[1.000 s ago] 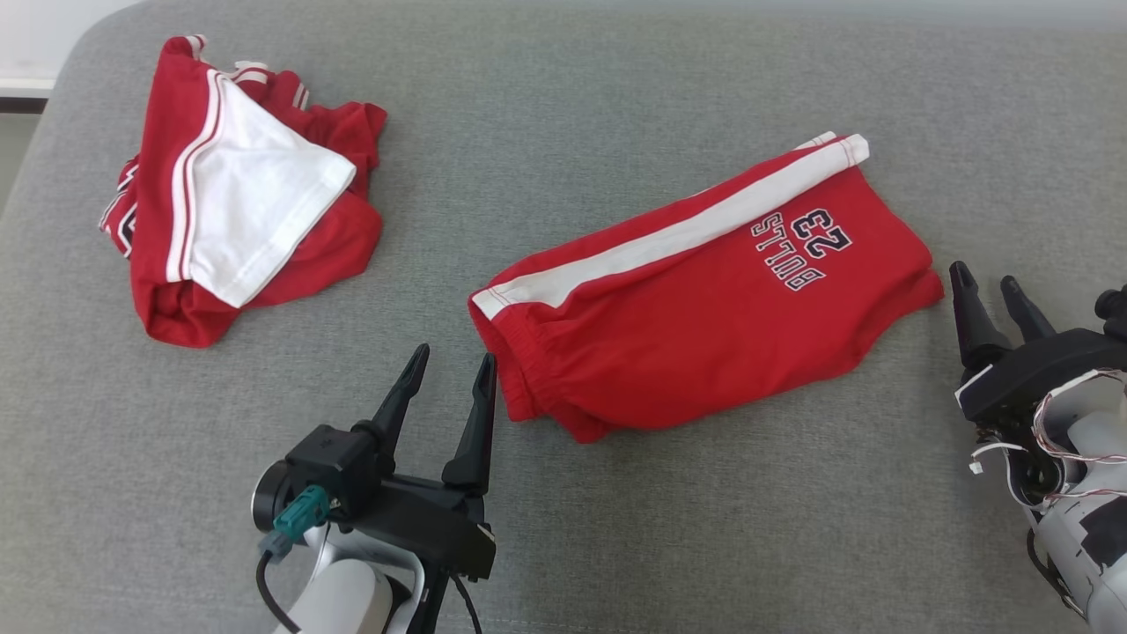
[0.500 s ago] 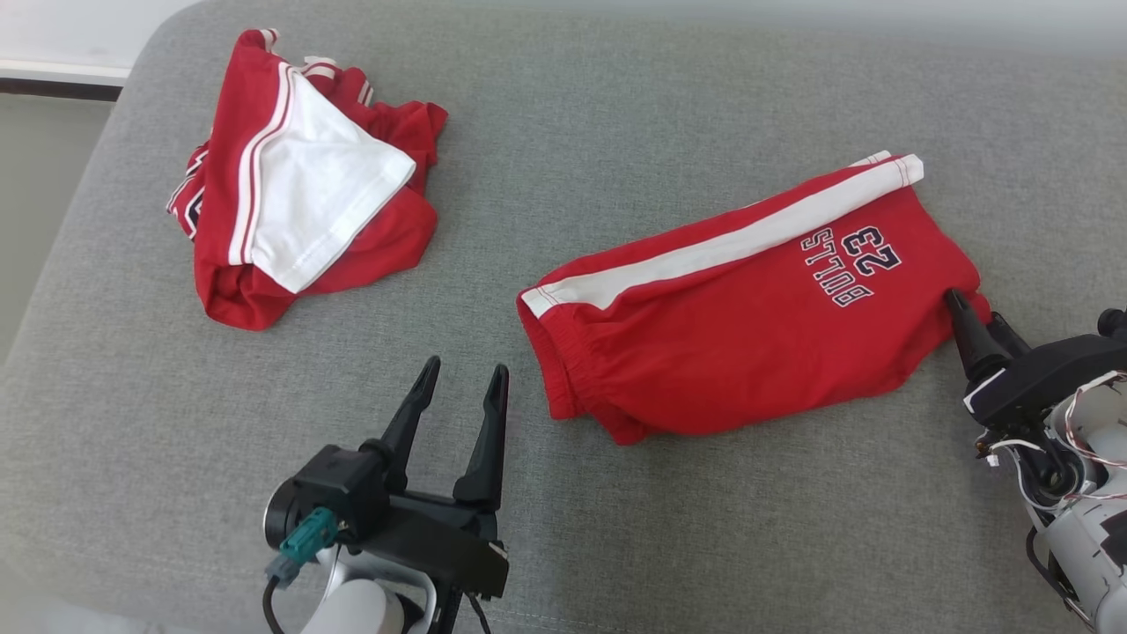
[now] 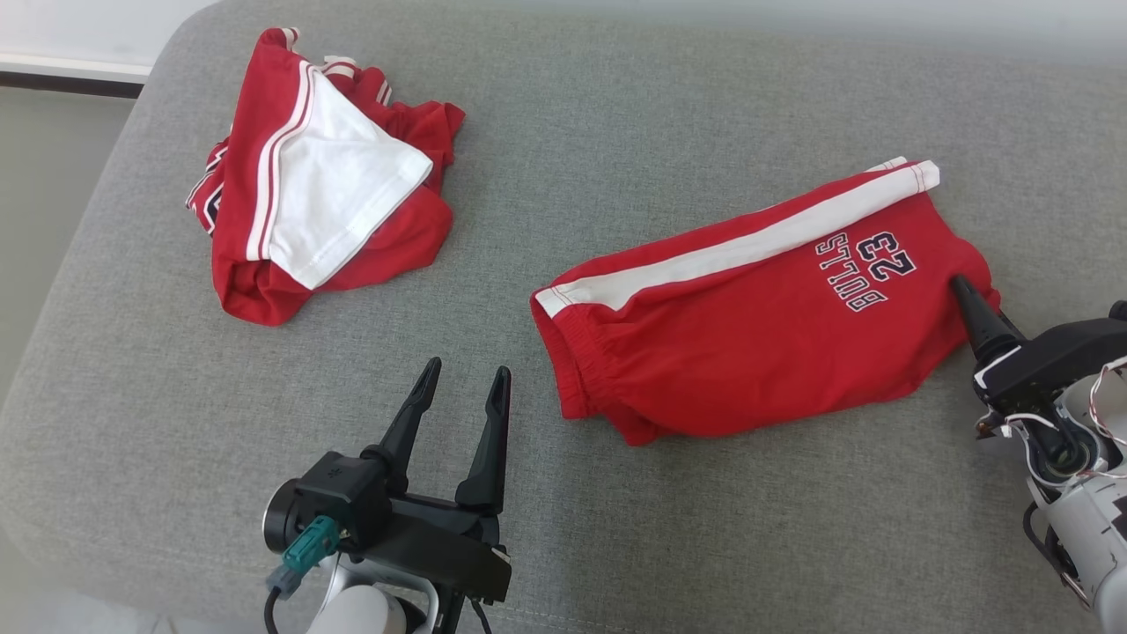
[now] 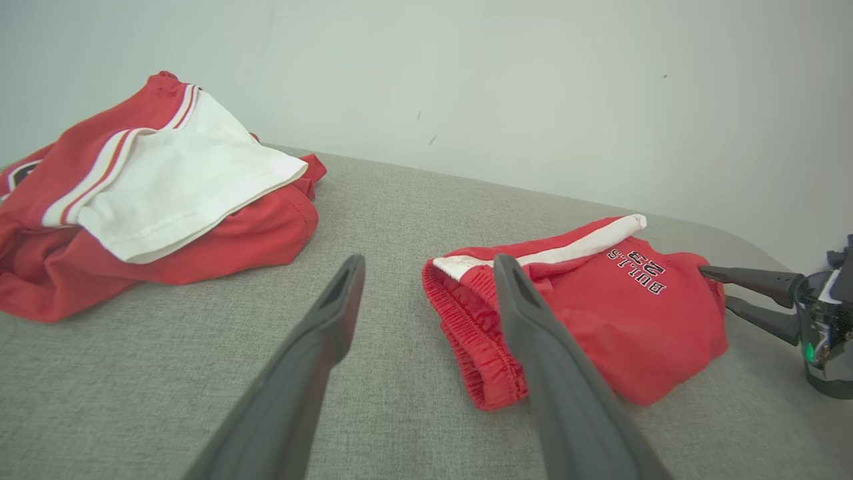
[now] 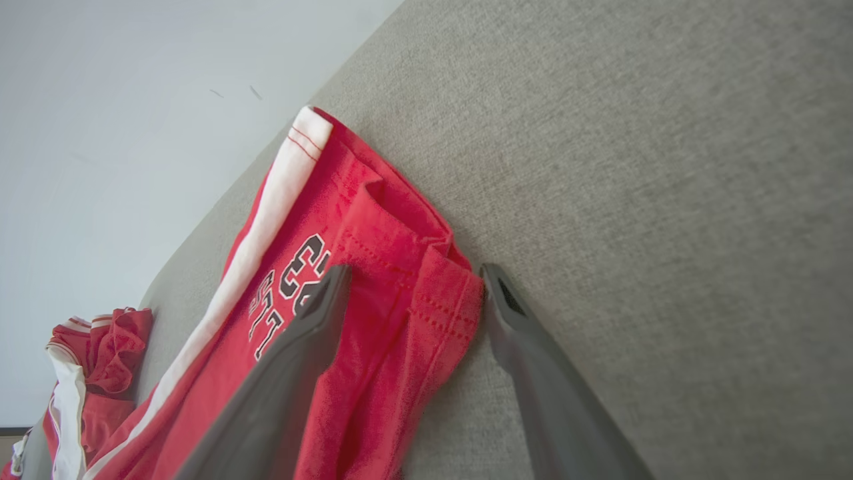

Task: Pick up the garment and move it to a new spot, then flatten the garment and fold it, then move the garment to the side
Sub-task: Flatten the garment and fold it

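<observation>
The garment (image 3: 757, 326) is a pair of red shorts with a white side stripe and "BULLS 23" print. It lies folded flat on the grey cushion (image 3: 616, 106), right of centre. My right gripper (image 3: 968, 295) is open at its right hem. In the right wrist view one finger lies over the red fabric (image 5: 373, 267) and the other rests on the cushion beside the edge, around my right gripper (image 5: 414, 270). My left gripper (image 3: 467, 366) stands open and empty just left of the waistband (image 4: 473, 327). In the left wrist view my right gripper (image 4: 716, 285) meets the hem.
A second red and white garment (image 3: 326, 211) lies crumpled at the cushion's far left corner. The cushion's rounded left edge (image 3: 79, 264) drops to the floor. A pale wall (image 4: 533, 80) stands behind the cushion.
The head camera has shifted, sliding the whole scene to the right. My right gripper has moved from beside the shorts onto their right hem. The left gripper has moved slightly away from the waistband.
</observation>
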Motion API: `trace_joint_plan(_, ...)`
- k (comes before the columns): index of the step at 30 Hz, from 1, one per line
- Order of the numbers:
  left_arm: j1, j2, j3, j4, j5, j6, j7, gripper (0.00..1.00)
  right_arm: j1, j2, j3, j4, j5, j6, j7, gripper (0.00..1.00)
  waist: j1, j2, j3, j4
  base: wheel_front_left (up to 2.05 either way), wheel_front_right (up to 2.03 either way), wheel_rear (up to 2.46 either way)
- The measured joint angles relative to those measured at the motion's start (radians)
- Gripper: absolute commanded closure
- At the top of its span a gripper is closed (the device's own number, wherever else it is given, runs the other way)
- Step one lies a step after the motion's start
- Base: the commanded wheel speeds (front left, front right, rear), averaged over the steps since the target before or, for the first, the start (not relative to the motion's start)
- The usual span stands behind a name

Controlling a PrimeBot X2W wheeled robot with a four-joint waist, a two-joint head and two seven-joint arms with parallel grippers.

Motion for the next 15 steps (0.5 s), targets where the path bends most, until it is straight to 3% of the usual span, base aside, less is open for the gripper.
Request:
trace_joint_plan(2, 0.000, 0.000, 0.002, -0.001, 0.000, 0.000, 0.000, 0.00, -0.012, 0.003, 0.000, 0.013, 0.004, -0.001, 0.002, 0.00, 0.0001, 0.0000, 0.000, 0.003, 0.00, 0.00, 0.00)
trace_joint_plan(3, 0.000, 0.000, 0.002, -0.001, 0.001, 0.000, 0.000, 0.00, -0.016, 0.006, 0.000, 0.017, 0.004, -0.001, 0.008, 0.07, 0.0001, 0.0000, 0.000, 0.005, 0.00, 0.00, 0.00)
trace_joint_plan(4, 0.000, 0.000, 0.002, -0.001, 0.001, 0.000, 0.000, 0.00, -0.020, 0.008, 0.000, 0.022, 0.004, -0.001, 0.008, 0.36, 0.0001, 0.0000, 0.001, 0.007, 0.00, 0.00, 0.00)
trace_joint_plan(5, 0.000, 0.000, 0.002, -0.001, 0.001, 0.000, 0.000, 0.00, -0.028, 0.010, 0.001, 0.030, 0.003, -0.001, 0.009, 0.51, 0.0001, 0.0000, 0.001, 0.008, 0.00, 0.00, 0.00)
trace_joint_plan(7, 0.000, -0.001, 0.002, -0.001, 0.002, 0.000, 0.000, 0.00, -0.042, 0.013, 0.003, 0.044, 0.003, -0.001, 0.009, 0.70, 0.0001, 0.0001, 0.001, 0.012, 0.00, 0.00, 0.00)
trace_joint_plan(8, 0.000, -0.001, 0.002, -0.001, 0.003, -0.001, 0.000, 0.00, -0.048, 0.016, 0.006, 0.051, 0.003, -0.001, 0.009, 0.86, 0.0001, 0.0001, 0.001, 0.013, 0.00, 0.00, 0.00)
trace_joint_plan(10, 0.000, -0.001, 0.002, -0.001, 0.005, -0.001, 0.000, 0.00, -0.056, 0.022, 0.009, 0.058, -0.005, 0.000, 0.008, 1.00, 0.0001, 0.0001, 0.001, 0.016, 0.00, 0.00, 0.00)
trace_joint_plan(15, 0.003, 0.000, 0.016, 0.001, 0.008, -0.001, 0.000, 0.00, -0.068, 0.031, 0.018, 0.080, -0.008, 0.000, 0.007, 1.00, 0.0001, 0.0001, -0.007, 0.015, 0.00, 0.00, 0.00)
